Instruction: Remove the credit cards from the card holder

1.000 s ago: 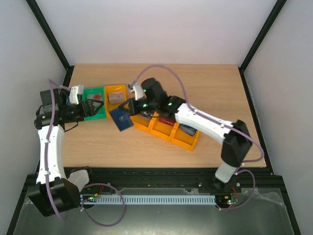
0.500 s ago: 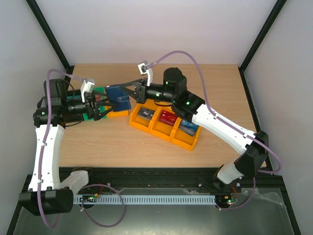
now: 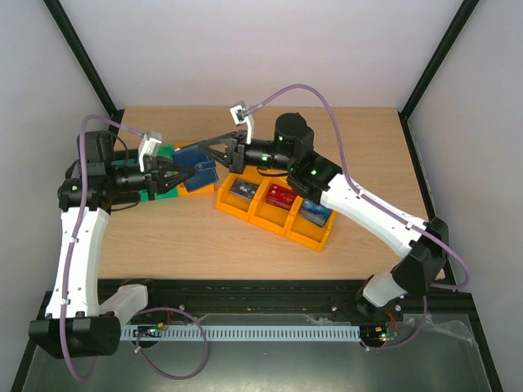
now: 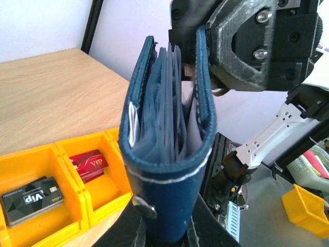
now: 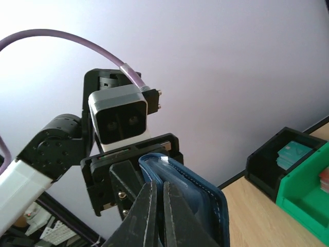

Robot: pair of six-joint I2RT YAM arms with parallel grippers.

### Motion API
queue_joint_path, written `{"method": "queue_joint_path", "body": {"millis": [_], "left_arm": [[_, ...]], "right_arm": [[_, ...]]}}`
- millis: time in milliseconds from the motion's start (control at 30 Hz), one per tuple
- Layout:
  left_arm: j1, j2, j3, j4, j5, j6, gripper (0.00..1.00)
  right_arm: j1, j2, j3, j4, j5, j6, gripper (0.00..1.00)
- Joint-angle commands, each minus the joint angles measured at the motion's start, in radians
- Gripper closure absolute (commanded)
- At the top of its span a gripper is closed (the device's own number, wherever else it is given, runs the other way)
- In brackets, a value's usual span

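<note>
The dark navy card holder (image 3: 196, 166) hangs in the air over the bins at the back left, caught between both arms. My left gripper (image 3: 181, 173) is shut on its folded spine (image 4: 169, 170). The covers gape slightly, showing pale blue-grey pockets (image 4: 172, 118) and a white edge. My right gripper (image 3: 214, 155) comes from the opposite side. Its fingers (image 5: 146, 206) stand almost together, pinching one cover of the card holder (image 5: 205, 200). Credit cards lie in the orange tray: dark grey (image 3: 243, 189), red (image 3: 280, 195) and blue (image 3: 314, 214).
The orange three-compartment tray (image 3: 274, 220) sits mid-table, right of the holder. A green bin (image 3: 160, 193) and a small orange bin (image 3: 196, 189) lie below the grippers. A black bin (image 5: 267, 164) holds a teal card (image 5: 290, 152).
The right arm carried the holder up and left from beside the tray to over the bins. The left gripper moved in and closed on its spine.
</note>
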Motion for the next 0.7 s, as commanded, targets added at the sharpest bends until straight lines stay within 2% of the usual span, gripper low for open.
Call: {"method": "queue_joint_path", "body": {"millis": [0, 67, 100, 200, 267, 467, 667], "left_arm": [[-0.005, -0.021, -0.001, -0.007, -0.019, -0.014, 0.98], [-0.005, -0.039, -0.030, 0.068, -0.156, -0.155, 0.98], [-0.005, -0.047, -0.044, 0.100, -0.231, -0.215, 0.98], [-0.005, -0.055, -0.064, 0.123, -0.334, -0.252, 0.98], [-0.005, -0.055, -0.071, 0.135, -0.321, -0.269, 0.98], [-0.005, -0.056, -0.086, 0.148, -0.317, -0.284, 0.98], [-0.004, -0.058, -0.087, 0.153, -0.293, -0.292, 0.98]], "right_arm": [[0.001, -0.024, 0.020, -0.095, 0.162, -0.070, 0.85], [0.003, -0.037, 0.040, -0.220, 0.441, -0.131, 0.70], [0.011, -0.042, 0.046, -0.271, 0.566, -0.158, 0.68], [0.134, -0.046, 0.055, -0.341, 0.867, -0.292, 0.56], [0.201, -0.032, 0.050, -0.330, 0.899, -0.335, 0.52], [0.255, 0.063, 0.109, -0.338, 0.882, -0.308, 0.52], [0.258, 0.150, 0.183, -0.351, 0.935, -0.308, 0.57]]}}
